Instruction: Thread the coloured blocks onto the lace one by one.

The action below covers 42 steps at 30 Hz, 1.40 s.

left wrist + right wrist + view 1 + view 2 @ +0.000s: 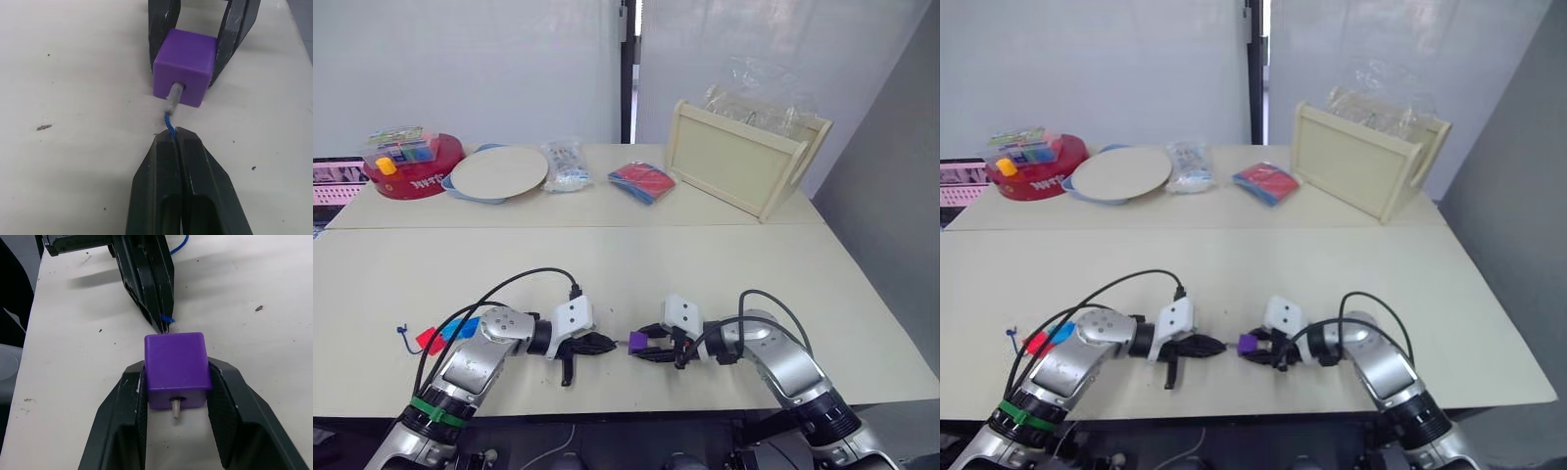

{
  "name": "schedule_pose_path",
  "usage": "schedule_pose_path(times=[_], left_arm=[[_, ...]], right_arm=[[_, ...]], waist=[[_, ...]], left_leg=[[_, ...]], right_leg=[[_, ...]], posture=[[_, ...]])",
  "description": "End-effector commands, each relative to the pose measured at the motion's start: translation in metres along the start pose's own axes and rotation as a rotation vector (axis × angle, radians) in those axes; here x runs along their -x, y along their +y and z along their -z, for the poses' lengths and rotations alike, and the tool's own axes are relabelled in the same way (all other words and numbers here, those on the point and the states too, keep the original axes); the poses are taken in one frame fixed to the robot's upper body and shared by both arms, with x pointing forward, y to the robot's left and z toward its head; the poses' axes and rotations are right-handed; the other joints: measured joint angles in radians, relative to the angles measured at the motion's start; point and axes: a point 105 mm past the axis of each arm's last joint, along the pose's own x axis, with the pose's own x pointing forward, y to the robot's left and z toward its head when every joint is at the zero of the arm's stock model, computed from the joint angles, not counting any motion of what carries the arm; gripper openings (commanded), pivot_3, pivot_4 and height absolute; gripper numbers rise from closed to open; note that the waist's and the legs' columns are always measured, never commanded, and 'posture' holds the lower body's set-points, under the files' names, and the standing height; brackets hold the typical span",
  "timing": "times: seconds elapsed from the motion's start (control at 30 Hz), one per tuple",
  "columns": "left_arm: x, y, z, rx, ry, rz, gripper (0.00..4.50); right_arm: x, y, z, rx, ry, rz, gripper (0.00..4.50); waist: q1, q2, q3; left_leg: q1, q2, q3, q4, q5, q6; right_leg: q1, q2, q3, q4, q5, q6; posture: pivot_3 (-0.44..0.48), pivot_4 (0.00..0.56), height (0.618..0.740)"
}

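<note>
- The right gripper (177,396) is clamped on the purple block (176,367), one finger pressed against each side face.
- The left gripper (171,142) is pressed together on the lace (168,122), which is pinched just behind its pale stiff tip (174,93).
- In the left wrist view the purple block is found at twelve o'clock from the left fingertips, just beyond them, and the tip has been entered into the near hole.
- In the right wrist view the end of the tip is seen poking out of the hole on the near face, so the block is judged to be nearly threaded but not yet slid down the cord.
- A slip is judged possible: only a short stub of cord is left between the left fingers and the block, so no further push can be made without a regrip, and on release the tip could be drawn back out.
- If the block were tilted by the right gripper, the stiff tip could be bent or jammed in the bore.
- In the left eye view, a red block (429,340) and a blue block (460,327) are seen at about nine o'clock from the left gripper, near the lace's far end; they appear already strung, though this cannot be confirmed.
</note>
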Motion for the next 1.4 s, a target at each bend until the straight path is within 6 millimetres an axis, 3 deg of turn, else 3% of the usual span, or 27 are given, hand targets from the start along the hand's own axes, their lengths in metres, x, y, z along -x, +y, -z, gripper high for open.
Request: schedule_pose_path(times=[0.03,0.27,0.63,1.0,1.27,1.4], left_arm=[[-0.011,-0.002,-0.012,-0.058,-0.021,0.049,0.0],[-0.027,-0.004,-0.025,-0.103,-0.047,0.106,0.0],[-0.038,-0.013,-0.034,-0.129,-0.057,0.184,0.0],[-0.012,-0.002,-0.026,-0.074,-0.018,0.103,0.0],[0.003,0.005,-0.022,-0.055,0.017,0.048,2.53],[0.013,0.006,-0.023,-0.041,0.021,0.024,2.54]], right_arm=[[-0.005,0.009,0.002,-0.016,0.005,-0.032,1.15],[-0.006,0.011,0.001,-0.013,0.002,-0.041,1.15],[-0.009,0.013,-0.002,-0.009,-0.008,-0.051,1.15],[-0.01,0.01,0.0,-0.015,-0.008,-0.03,1.15],[-0.01,0.009,0.0,-0.017,-0.008,-0.019,1.15],[-0.01,0.008,0.001,-0.018,-0.007,-0.014,1.15]], waist=[[0.0,0.0,0.0],[0.005,0.0,0.0],[0.008,0.0,0.0],[0.0,0.0,0.0],[-0.005,0.0,0.0],[-0.008,0.0,0.0]], left_leg=[[0.0,0.0,0.0,0.0,0.0,0.0],[0.0,-0.001,0.0,0.0,0.0,0.0],[0.0,-0.002,0.0,0.0,0.0,0.0],[0.0,-0.001,0.0,0.0,0.0,0.0],[0.0,0.0,0.0,-0.001,0.0,0.0],[0.0,0.0,0.0,-0.001,0.0,0.0]], right_leg=[[0.0,0.0,0.0,0.0,0.0,0.0],[0.0,0.0,0.0,0.0,0.0,0.0],[0.001,-0.001,0.0,-0.001,0.0,0.0],[0.0,-0.001,0.0,-0.001,0.0,0.0],[0.0,0.0,0.0,-0.001,0.0,0.0],[-0.001,0.0,0.0,-0.001,0.0,0.0]], posture=[[0.0,0.15,0.74],[0.0,0.15,0.74],[0.0,0.15,0.74],[0.0,0.15,0.74],[0.0,0.15,0.74],[0.0,0.15,0.74]])
